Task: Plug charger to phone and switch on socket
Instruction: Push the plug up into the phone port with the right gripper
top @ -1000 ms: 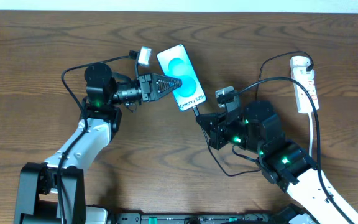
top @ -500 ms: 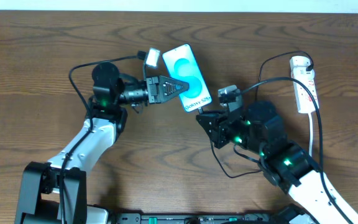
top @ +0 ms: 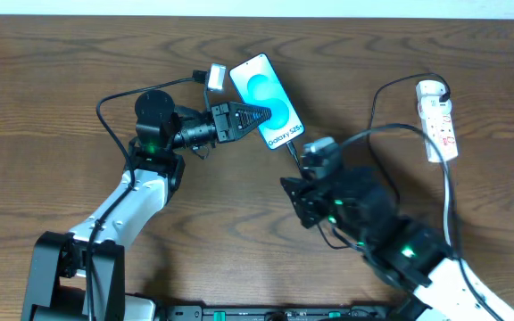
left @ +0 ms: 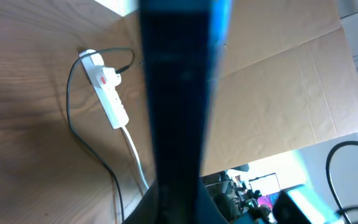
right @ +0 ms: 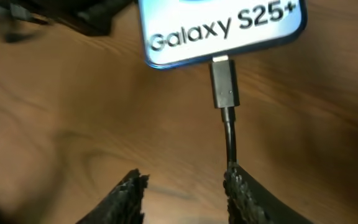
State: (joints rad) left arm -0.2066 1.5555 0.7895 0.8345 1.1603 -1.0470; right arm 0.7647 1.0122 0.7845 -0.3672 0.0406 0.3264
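Charger [right: 222,82] tip looks seated in phone [top: 259,82]. My left tool [top: 259,114] clamps phone. My right tool [right: 185,179] partly open, empty. Socket [top: 439,125] switch not yet done.

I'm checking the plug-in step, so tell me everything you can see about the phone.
The phone is a slim rectangle with dark edges and a glossy light-blue screen showing a turquoise blob and the words Galaxy S25+ near its lower end. From overhead it sits diagonally, screen up. The left gripper is shut on one long side, reaching over the screen. The charger has its black plug at the middle of the bottom edge. The phone is held up off the table.
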